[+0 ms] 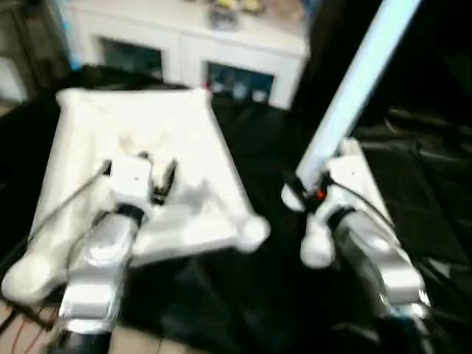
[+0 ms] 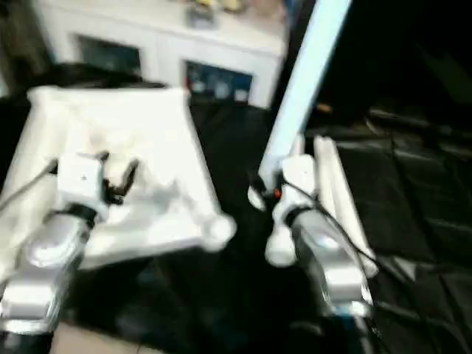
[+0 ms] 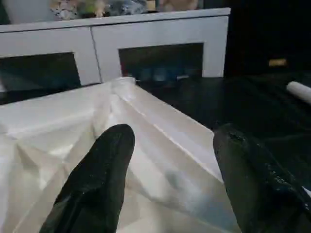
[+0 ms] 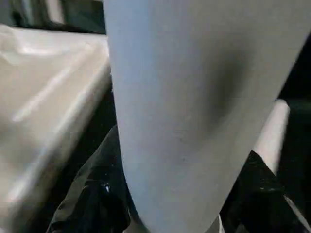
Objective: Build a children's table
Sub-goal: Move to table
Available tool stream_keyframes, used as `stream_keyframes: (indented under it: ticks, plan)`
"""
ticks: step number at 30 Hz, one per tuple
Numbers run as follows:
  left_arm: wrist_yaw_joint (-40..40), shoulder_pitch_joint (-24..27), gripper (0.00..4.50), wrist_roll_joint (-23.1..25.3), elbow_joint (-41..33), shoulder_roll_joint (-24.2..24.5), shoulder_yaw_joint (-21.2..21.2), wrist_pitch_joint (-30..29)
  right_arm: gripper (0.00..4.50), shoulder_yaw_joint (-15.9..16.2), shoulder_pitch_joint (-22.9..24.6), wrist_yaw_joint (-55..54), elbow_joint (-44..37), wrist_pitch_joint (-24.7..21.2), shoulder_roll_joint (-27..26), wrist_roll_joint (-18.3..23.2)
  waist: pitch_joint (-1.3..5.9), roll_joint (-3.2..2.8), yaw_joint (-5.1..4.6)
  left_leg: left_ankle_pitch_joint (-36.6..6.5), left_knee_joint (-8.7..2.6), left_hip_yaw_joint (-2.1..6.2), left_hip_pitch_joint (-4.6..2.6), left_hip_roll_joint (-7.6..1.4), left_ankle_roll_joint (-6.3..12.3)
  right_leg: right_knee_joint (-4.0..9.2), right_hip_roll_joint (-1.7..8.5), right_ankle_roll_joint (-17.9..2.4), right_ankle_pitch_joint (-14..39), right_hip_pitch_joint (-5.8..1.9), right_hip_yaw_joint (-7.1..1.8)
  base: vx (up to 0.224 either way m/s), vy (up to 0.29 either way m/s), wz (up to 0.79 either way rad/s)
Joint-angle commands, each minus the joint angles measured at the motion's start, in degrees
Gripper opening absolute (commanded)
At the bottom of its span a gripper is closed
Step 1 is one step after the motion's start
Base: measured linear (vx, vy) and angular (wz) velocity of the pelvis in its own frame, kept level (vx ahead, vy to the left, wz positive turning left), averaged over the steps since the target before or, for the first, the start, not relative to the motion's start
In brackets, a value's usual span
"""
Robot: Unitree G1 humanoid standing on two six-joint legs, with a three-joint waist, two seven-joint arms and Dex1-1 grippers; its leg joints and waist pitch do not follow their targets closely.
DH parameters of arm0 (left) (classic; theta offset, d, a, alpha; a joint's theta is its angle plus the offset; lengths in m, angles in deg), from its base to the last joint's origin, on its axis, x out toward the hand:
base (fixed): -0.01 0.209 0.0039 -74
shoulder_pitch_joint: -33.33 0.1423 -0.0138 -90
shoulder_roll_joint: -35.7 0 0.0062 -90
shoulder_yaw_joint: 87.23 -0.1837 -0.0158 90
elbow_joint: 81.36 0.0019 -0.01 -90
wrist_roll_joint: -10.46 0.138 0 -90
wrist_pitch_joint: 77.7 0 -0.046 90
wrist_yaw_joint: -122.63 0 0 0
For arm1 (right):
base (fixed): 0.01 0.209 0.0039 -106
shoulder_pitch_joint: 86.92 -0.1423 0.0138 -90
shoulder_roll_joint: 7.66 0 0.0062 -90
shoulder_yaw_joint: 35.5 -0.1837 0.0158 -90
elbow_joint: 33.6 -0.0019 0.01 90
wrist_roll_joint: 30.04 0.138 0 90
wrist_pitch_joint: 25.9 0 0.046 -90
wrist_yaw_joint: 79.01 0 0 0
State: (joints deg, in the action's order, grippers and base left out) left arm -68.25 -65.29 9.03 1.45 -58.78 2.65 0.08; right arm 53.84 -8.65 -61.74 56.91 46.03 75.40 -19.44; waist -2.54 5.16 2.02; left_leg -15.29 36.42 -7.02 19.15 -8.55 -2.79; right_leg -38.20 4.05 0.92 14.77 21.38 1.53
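Leg fitting: your right gripper [image 1: 313, 193] clamps a tube leg [image 1: 354, 92] upright beside the tabletop [image 1: 184, 147], mid-work table [image 1: 243, 310]; left gripper [image 3: 170, 179] gapes. Next, align leg with the near corner socket [image 1: 252, 232].

White tabletop [image 1: 147, 147] underside up, one tube leg [image 1: 361, 81] raised, others [image 2: 339, 199] lying beside

Right hand [image 1: 306, 193] grips a tilted leg [image 1: 358, 88] beside the tabletop [image 1: 192, 147] (underside up).

white ribbed tabletop [image 1: 147, 147], pale white leg [image 1: 361, 81], black cloth [image 1: 258, 295], white cabinet [image 1: 192, 37]
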Motion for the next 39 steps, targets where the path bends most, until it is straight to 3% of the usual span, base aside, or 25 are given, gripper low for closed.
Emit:
stream_keyframes:
  ticks: [1,2,3,4,5,6,7,8,9,10,11,12,13,14,15,17,19,20,22,24,26,29,30,34,39]
  plan:
    - [0.34,0.45,2.99,-0.77,0.05,0.51,1.79,-0.46,1.91,0.28,0.17,0.51,-1.55,0.13,-0.17,0.6,5.33,-1.38,1.53,27.84,-1.61,-0.31,2.48,-0.35,5.25,-1.12,1.81,-11.9,-68.48,-6.14,-3.04,0.102,-0.066,0.17]
    - [0.39,0.32,2.99,-1.18,0.45,0.39,2.02,-0.33,1.91,0.25,0.55,0.62,-1.99,0.05,-0.09,0.69,5.18,-1.88,1.38,29.23,-1.31,-0.63,1.22,-0.71,3.52,-0.31,0.33,-11.63,-63.38,-4.82,-2.58,0.0,0.0,0.0]
    - [0.15,0.24,2.99,-1.86,0.87,0.07,2.28,0.15,1.91,0.29,0.83,0.68,-2.31,0.04,0.12,0.61,5.04,-1.99,1.34,29.02,-1.37,-0.81,0.57,-1.03,2.86,0.0,0.13,-12.02,-59.81,-4.28,-2.6,0.024,-0.023,0.21]
    - [-0.59,0.14,2.99,-2.6,1.25,-0.32,2.32,1.02,1.91,0.22,1.03,0.79,-2.7,-0.06,0.39,0.68,4.23,-2.26,1.25,25.62,-2.2,-0.96,0.14,-1.89,1.39,1.2,0.25,-12.8,-49.28,-3.42,-2.57,0.0,0.0,0.0]
    - [-0.85,0.12,2.99,-2.74,1.32,-0.38,2.28,1.18,1.91,0.19,1.06,0.83,-2.77,-0.08,0.46,0.72,3.5,-2.06,1.2,18.17,-3.39,-0.95,0.3,-2.71,-0.87,2.49,1.01,-13.16,-36.57,-3.48,-2.68,0.0,0.0,0.0]
    - [-3.37,0.01,3.17,-4.87,1.46,-0.56,2.06,0.71,1.91,0.07,0.99,1.01,-2.92,0.0,0.66,0.84,3.23,-2.14,1.36,13.36,-3.94,-0.88,0.13,-3.14,-1.83,3.03,1.44,-13.29,-30.06,-3.36,-2.68,-0.059,-0.025,0.07]
    - [-7.8,-0.26,3.17,-8.33,1.44,-0.36,1.58,-0.25,1.91,-0.13,0.67,1.46,-2.99,-0.13,0.91,1.17,2.81,-2.13,1.65,4.81,-4.62,-1.03,-0.38,-3.5,-3.07,3.92,2.01,-13.5,-18.13,-2.89,-2.84,0.0,0.0,0.0]
    - [-9.32,-0.35,3.28,-9.44,1.39,-0.21,1.41,-0.54,1.91,-0.2,0.53,1.65,-2.98,-0.22,0.98,1.31,2.56,-1.87,1.63,1.75,-5.01,-1.15,-0.41,-3.62,-3.39,4.29,2.12,-13.3,-13.47,-2.86,-2.94,-0.085,-0.025,0.07]
    - [-12.08,-0.54,3.35,-11.48,1.26,0.13,1.08,-1.04,1.91,-0.32,0.25,2.0,-2.93,-0.43,1.1,1.56,2.36,-2.05,1.94,-2.05,-5.46,-1.17,-0.5,-3.81,-3.99,4.72,2.46,-12.75,-6.2,-2.77,-3.0,-0.092,-0.019,0.03]
    - [-16.66,-1.1,3.47,-12.21,1.74,1.73,-0.84,-0.84,1.91,-0.42,-0.27,3.08,-2.72,-1.03,1.53,2.23,1.97,-1.51,1.73,-5.4,-5.95,-1.28,-0.36,-3.99,-4.14,5.36,2.48,-11.69,-0.1,-2.52,-2.95,-0.139,-0.034,0.03]
    - [-21.01,-1.81,3.47,-12.42,2.57,3.39,-2.85,-0.59,1.91,-0.41,-0.83,4.36,-2.5,-1.48,2.01,2.92,1.79,-1.86,1.89,-8.52,-6.23,-1.44,-0.58,-4.03,-4.34,5.77,2.49,-10.18,6.08,-2.04,-2.96,-0.093,-0.021,0.0]
    - [-23.55,-2.29,3.6,-12.22,3.21,4.45,-4.14,-0.34,1.91,-0.37,-1.15,5.19,-2.38,-1.74,2.33,3.37,1.62,-1.85,1.77,-10.42,-6.36,-1.57,-0.73,-4.21,-4.56,6.08,2.54,-9.57,8.93,-1.66,-3.01,-0.086,-0.017,-0.02]
    - [-26.5,-3.01,3.76,-11.6,4.46,5.83,-5.63,-0.14,1.91,-0.22,-1.54,6.4,-2.29,-2.44,2.74,4.09,1.44,-1.79,1.43,-12.31,-6.62,-1.38,-0.3,-4.22,-5.06,6.37,2.66,-8.54,13.24,-1.85,-3.06,0.0,0.0,0.0]
    - [-31.16,-4.24,3.8,-10.4,6.69,8.11,-7.95,0.26,1.91,0.04,-2.23,8.37,-2.12,-3.58,3.42,5.24,1.47,-1.78,1.31,-12.42,-6.68,-1.29,-0.23,-4.17,-5.16,6.6,2.72,-8.04,14.52,-1.84,-3.07,-0.077,-0.001,-0.03]
    - [-34.89,-5.13,3.87,-9.31,8.49,10.07,-9.77,0.56,1.91,0.52,-2.7,10.16,-2.04,-4.32,4.09,5.93,1.7,-1.76,1.37,-12.45,-6.58,-1.26,-0.68,-3.85,-4.39,6.97,2.55,-6.64,16.67,-1.37,-3.2,-0.063,-0.004,-0.02]
    - [-40.3,-7.09,3.87,-7.37,12.29,13.0,-12.07,1.42,1.91,1.74,-3.33,13.21,-1.96,-5.29,5.36,6.61,1.85,-1.81,0.91,-9.27,-6.72,-1.18,0.21,-3.97,-4.34,6.53,2.72,-7.2,13.03,-1.8,-3.1,-0.058,-0.004,-0.03]
    - [-42.84,-8.26,3.87,-6.42,14.2,14.37,-13.07,1.88,1.91,2.46,-3.58,14.44,-1.93,-5.79,5.98,6.68,2.06,-1.86,0.86,-8.94,-6.54,-1.39,0.05,-3.96,-4.49,6.49,2.76,-8.04,11.97,-1.64,-3.09,0.0,0.0,0.0]
    - [-46.82,-10.69,3.87,-5.72,17.59,16.49,-14.6,2.43,1.91,3.67,-3.87,16.34,-1.92,-6.04,7.02,6.51,2.24,-1.55,0.73,-6.95,-6.39,-1.5,0.17,-3.87,-4.09,6.36,2.71,-8.93,9.22,-1.75,-3.12,0.0,0.0,0.0]
    - [-49.73,-12.72,3.87,-5.38,20.35,17.97,-15.72,2.5,1.91,4.16,-3.81,16.73,-2.03,-5.81,7.41,6.19,2.74,-1.52,0.79,-2.58,-6.05,-1.7,0.29,-3.69,-3.21,5.59,2.63,-9.97,2.51,-2.04,-3.12,0.0,0.0,0.0]
    - [-50.54,-16.08,3.71,-4.37,25.63,18.34,-16.28,3.93,1.91,4.19,-3.39,17.17,-2.72,-6.52,7.63,6.75,3.35,-1.55,0.94,3.56,-5.51,-1.91,0.49,-3.57,-1.87,4.53,2.36,-12.13,-8.41,-2.26,-2.9,0.0,0.0,0.0]
    - [-51.58,-17.47,3.5,-4.55,27.86,18.33,-16.44,4.36,1.91,4.21,-3.17,17.45,-3.11,-6.88,7.78,6.94,3.27,-1.77,1.09,5.14,-5.43,-2.01,0.68,-3.59,-0.88,4.34,2.38,-13.6,-11.78,-2.26,-2.77,0.0,0.0,0.0]
    - [-54.39,-19.44,3.33,-5.19,30.7,18.1,-16.45,2.33,1.91,4.28,-2.38,17.7,-4.53,-7.77,7.88,7.29,3.16,-2.1,1.32,3.15,-5.53,-2.16,0.58,-3.76,-1.25,4.43,2.48,-14.5,-11.26,-2.23,-2.77,0.0,0.0,0.0]
    - [-55.22,-19.79,3.23,-5.61,31.26,17.98,-16.39,1.76,1.91,4.31,-2.24,17.78,-4.8,-7.94,7.95,7.37,3.08,-1.93,1.29,2.43,-5.6,-2.18,0.61,-3.81,-1.44,4.51,2.55,-14.47,-10.46,-2.3,-2.81,0.0,0.0,0.0]
    - [-57.76,-20.79,2.89,-6.86,32.95,17.71,-16.4,-0.4,1.91,4.95,-1.9,17.95,-5.3,-8.04,8.51,6.77,2.77,-2.66,1.33,-2.1,-5.92,-2.11,0.4,-4.02,-3.3,5.07,2.73,-14.26,-3.1,-2.06,-2.83,0.0,0.0,0.0]
    - [-58.44,-21.32,2.41,-6.43,34.3,17.7,-16.78,-1.04,1.91,5.0,-1.78,17.45,-5.86,-8.34,7.94,6.84,2.85,-2.45,1.29,-2.0,-5.91,-2.05,0.56,-4.01,-3.66,5.12,2.74,-13.98,-2.63,-2.2,-2.9,0.0,0.0,0.0]
